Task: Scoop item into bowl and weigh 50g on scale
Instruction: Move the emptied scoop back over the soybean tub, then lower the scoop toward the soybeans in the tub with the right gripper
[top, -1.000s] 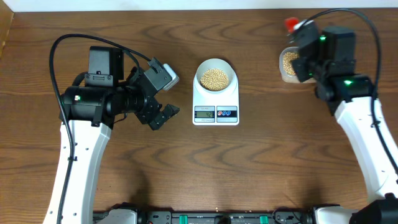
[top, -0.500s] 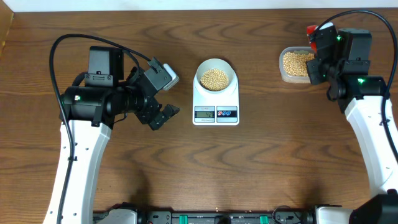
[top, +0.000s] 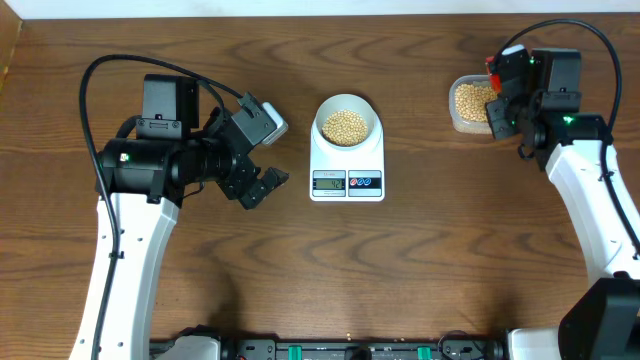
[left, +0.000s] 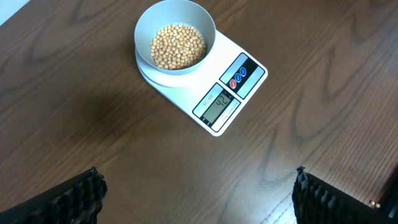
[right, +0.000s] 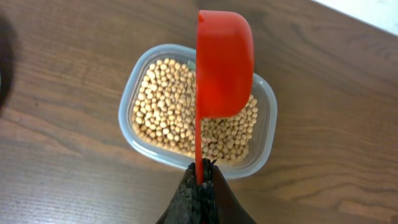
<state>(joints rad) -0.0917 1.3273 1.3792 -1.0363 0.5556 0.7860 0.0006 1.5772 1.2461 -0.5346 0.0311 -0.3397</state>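
Observation:
A small white bowl (top: 347, 122) holding tan-yellow beans (top: 346, 125) stands on the white scale (top: 347, 170) at the table's middle. In the left wrist view the bowl (left: 176, 28), its beans (left: 178, 46) and the scale (left: 233, 93) show; the display seems to read 42. My left gripper (top: 264, 186) is open and empty, left of the scale; its fingertips frame bare table (left: 198, 193). My right gripper (right: 200, 177) is shut on the handle of a red scoop (right: 222, 62), held on its side over the clear tub of beans (right: 161, 109). The scoop (top: 492, 66) shows overhead too.
The clear rounded-rectangular tub (top: 466, 103) sits at the far right near the table's back edge. A pale wall strip runs along the back edge. My left arm's black body (top: 160, 150) lies left of the scale.
My right gripper swung right and then back a little toward the tub, with the red scoop in it. The left arm, bowl and scale have not moved.

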